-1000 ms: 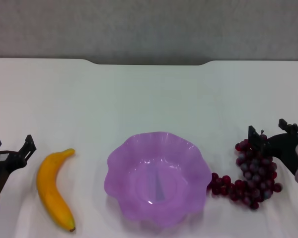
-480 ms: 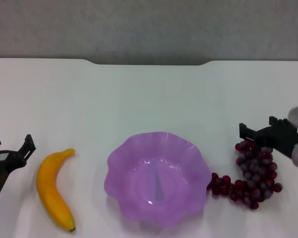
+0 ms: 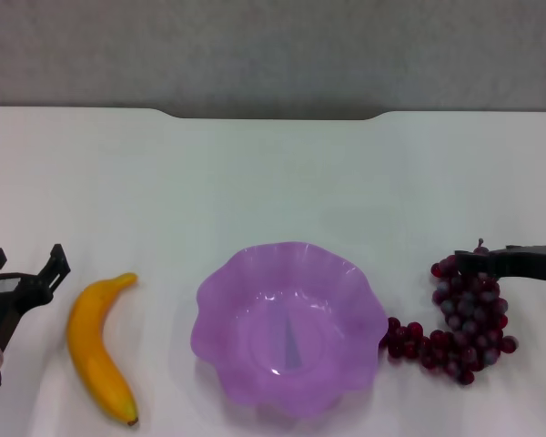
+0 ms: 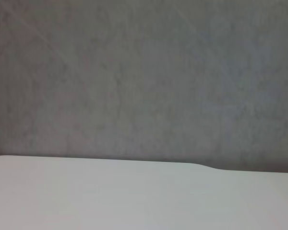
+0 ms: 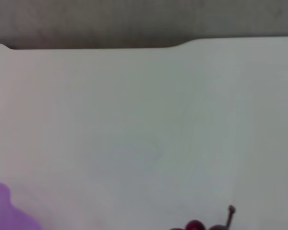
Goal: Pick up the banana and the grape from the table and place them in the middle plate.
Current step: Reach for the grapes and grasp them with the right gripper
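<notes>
A: Where are the grapes (image 3: 464,328)?
B: Right of the plate (image 3: 288,326), untouched. The right end effector (image 3: 510,261) hovers over them; its opening is unclear. Lower squarely, grip mid-bunch.

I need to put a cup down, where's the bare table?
Bare: the wide strip of table behind the plate. Narrow gap between banana and plate. Crowded: grapes touch the plate's right rim, right tool over them; left tool beside the banana.

The right gripper (image 3: 514,262) has turned edge-on and drawn back toward the right edge above the grape (image 3: 464,319).
</notes>
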You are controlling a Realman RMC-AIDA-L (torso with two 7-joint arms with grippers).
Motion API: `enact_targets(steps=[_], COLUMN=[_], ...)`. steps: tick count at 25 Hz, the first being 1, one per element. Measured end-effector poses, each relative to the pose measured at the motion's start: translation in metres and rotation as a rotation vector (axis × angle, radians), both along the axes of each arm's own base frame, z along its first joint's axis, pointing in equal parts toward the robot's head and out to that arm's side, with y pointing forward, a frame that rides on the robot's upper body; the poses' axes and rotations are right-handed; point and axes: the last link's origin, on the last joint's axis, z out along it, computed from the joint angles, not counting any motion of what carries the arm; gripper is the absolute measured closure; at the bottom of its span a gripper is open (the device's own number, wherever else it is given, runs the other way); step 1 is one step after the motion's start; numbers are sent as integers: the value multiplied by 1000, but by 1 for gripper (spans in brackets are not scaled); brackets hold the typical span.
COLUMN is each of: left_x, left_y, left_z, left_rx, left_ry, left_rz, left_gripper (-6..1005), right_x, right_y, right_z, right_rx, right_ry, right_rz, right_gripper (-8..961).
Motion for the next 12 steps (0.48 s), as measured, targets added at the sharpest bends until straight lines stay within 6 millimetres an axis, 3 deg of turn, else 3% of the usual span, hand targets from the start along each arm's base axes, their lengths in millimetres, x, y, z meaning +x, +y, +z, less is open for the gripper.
enact_targets(steps=[12], left_x=[2], left_y=[2], left_z=[-1], left_rx=[-4], left_ry=[3], left_rz=[-7], left_gripper=[116], right_x=[16], right_y=[7], right_z=[-6], right_rx=[-33], right_ry=[-54], right_rz=[-61], right_gripper=[74])
